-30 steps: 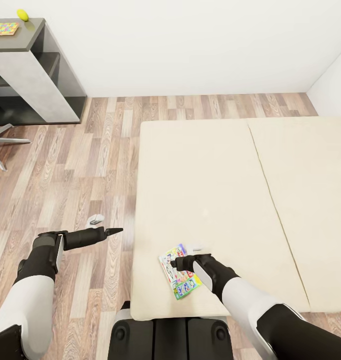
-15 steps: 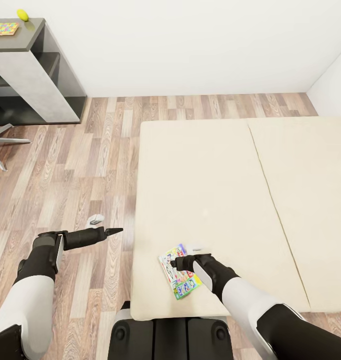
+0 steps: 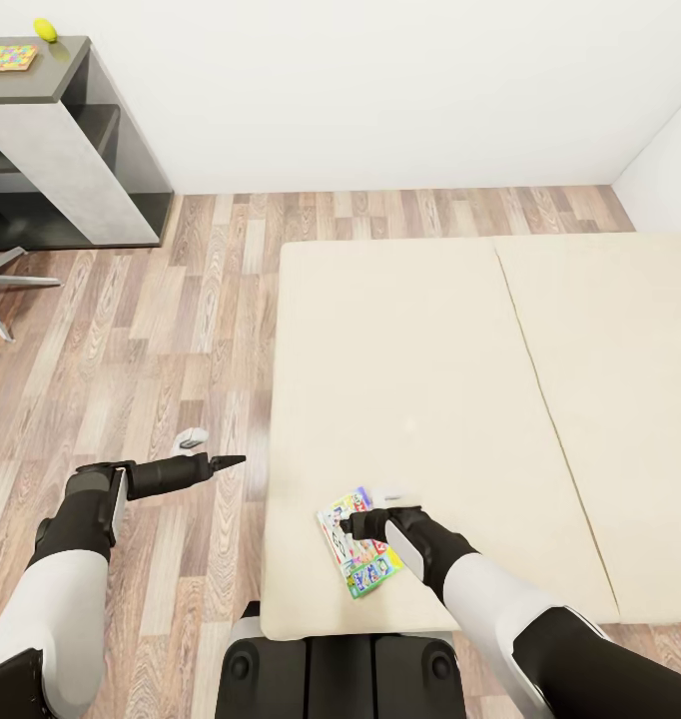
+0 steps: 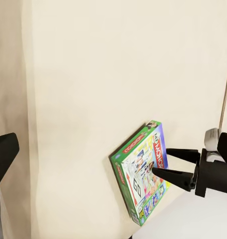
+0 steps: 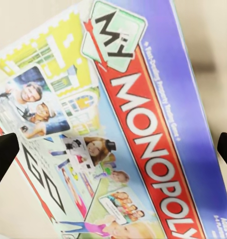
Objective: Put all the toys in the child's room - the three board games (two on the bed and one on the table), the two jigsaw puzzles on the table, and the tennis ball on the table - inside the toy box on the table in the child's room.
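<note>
The Monopoly box lies flat on the bed, near the front edge by the robot. The right claw hangs just over the box with its two fingers spread apart, one on each side of the picture on the lid. You cannot tell if the tips touch the box. The left claw is out over the wood floor, beside the bed, and its fingers are spread wide apart with nothing in them. Far off in the corner is the table. On it sit a puzzle and a yellow ball, close to each other.
</note>
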Available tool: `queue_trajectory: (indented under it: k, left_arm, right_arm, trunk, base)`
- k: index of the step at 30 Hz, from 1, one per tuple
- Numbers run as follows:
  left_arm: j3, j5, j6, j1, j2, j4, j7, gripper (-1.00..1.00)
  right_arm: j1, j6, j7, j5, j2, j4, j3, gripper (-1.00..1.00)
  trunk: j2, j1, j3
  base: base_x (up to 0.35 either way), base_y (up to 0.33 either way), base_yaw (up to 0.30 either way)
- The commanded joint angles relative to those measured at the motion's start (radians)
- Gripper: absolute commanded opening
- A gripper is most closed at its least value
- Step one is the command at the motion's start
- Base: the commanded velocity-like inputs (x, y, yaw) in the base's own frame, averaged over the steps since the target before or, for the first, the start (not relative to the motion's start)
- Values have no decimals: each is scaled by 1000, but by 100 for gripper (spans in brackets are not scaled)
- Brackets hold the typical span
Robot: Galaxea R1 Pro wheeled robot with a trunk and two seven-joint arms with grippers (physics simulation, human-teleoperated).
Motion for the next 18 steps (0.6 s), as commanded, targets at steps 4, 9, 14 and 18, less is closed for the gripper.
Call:
queue_trajectory:
  k: [4,9,14,18]
  left_arm:
    - [4,-10,8,-1,-1,-1,-10,100]
    - [4,-9,8,-1,-1,-1,-10,100]
    - [4,-9,8,-1,-1,-1,-10,100]
    - [4,-9,8,-1,0,-1,-10,100]
  right_arm:
    - [-1,3,2,2,0,-1,2,100]
    - [-1,2,2,2,0,-1,2,100]
    - [0,2,2,2,0,-1,2,100]
    - [0,2,2,2,0,-1,2,100]
  trunk:
    - [-2,1,-1]
    - [-2,1,-1]
    - [-2,1,-1]
    - [-2,1,-1]
  base:
    - [0,0,0]
    - [0,0,0]
    - [0,0,0]
    - [0,0,0]
